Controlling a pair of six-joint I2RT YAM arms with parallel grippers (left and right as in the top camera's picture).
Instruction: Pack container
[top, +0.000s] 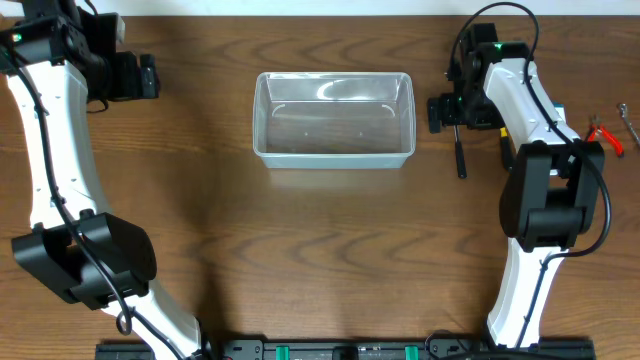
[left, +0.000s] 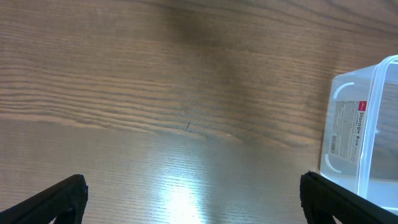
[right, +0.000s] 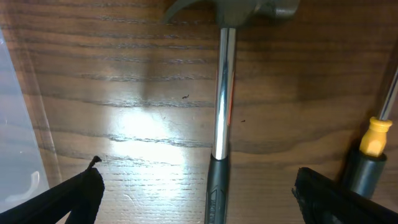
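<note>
The clear plastic container (top: 333, 118) stands empty at the back middle of the table. It also shows at the right edge of the left wrist view (left: 364, 134) and the left edge of the right wrist view (right: 13, 124). My left gripper (top: 150, 75) is open and empty over bare wood, left of the container (left: 193, 196). My right gripper (top: 438, 108) is open just right of the container. A hammer (right: 222, 93) with a chrome shaft and black grip lies between its fingers (right: 199, 190), untouched. The hammer also shows in the overhead view (top: 460, 152).
A screwdriver (right: 375, 140) with a yellow collar and black handle lies right of the hammer. Red-handled pliers (top: 603, 135) and a metal wrench (top: 628, 120) lie at the far right edge. Both arm bases stand at the front.
</note>
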